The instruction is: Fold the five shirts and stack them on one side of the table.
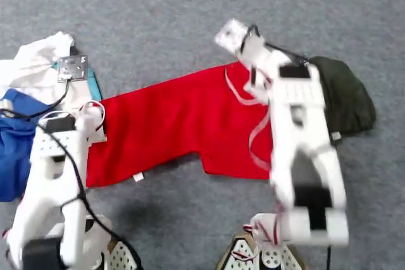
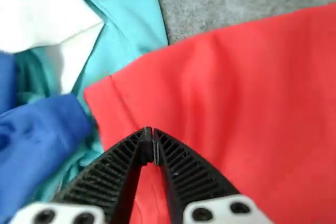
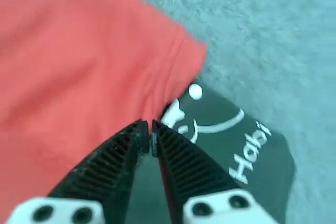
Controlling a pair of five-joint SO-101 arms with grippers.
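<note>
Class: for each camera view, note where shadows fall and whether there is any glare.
High view: even light, no glare, soft shadow on the table under the red shirt's lower edge. Left wrist view: shade between blue shirt and teal shirt beside the left gripper. Right wrist view: shaded crease in the red shirt at the right gripper.

The far strip of the grey table (image 1: 158, 23) lies open from left to right, and so does the near middle between the 2 arm bases. The red shirt (image 1: 171, 124) covers the centre. At the left edge a white shirt (image 1: 31, 67), teal shirt (image 2: 126, 14) and blue shirt (image 1: 16, 150) are heaped against it. A dark green shirt (image 1: 345, 96) touches its far right corner. The right arm (image 1: 297, 124) hangs over the red shirt's right end, and the left arm (image 1: 54, 169) stands near left.
</note>
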